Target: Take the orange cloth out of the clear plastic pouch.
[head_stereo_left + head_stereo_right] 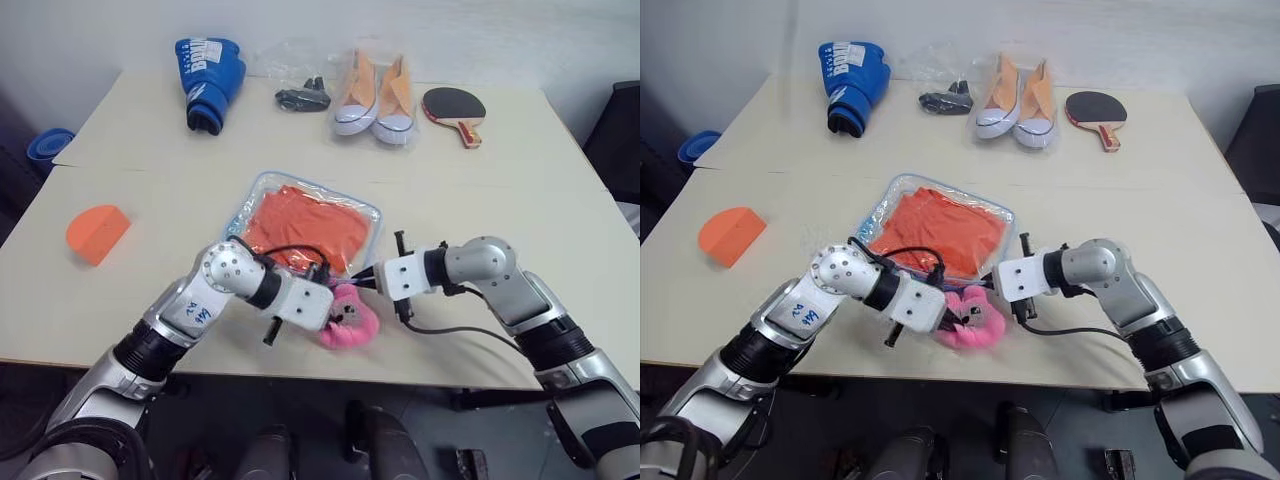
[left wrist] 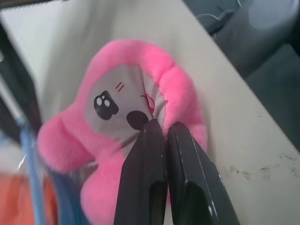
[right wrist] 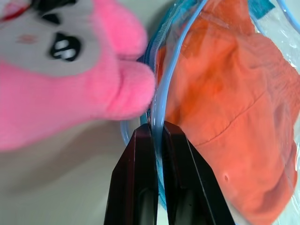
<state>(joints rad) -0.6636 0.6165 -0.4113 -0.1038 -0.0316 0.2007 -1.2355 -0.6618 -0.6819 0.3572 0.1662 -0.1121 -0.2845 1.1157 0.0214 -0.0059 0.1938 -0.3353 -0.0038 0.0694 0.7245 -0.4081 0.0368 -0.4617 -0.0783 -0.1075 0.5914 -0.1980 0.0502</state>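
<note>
Left gripper (image 2: 158,125): fingers together, nipping the pink plush charm (image 2: 126,108).
Right gripper (image 3: 156,127): clamped on the clear plastic pouch (image 1: 262,193) edge.
Orange cloth (image 1: 300,228): inside pouch, just beyond both grippers.

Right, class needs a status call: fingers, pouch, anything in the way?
Left fingers shut on pink charm. Right fingers shut on pouch edge. Orange cloth inside. Nothing blocking.
</note>
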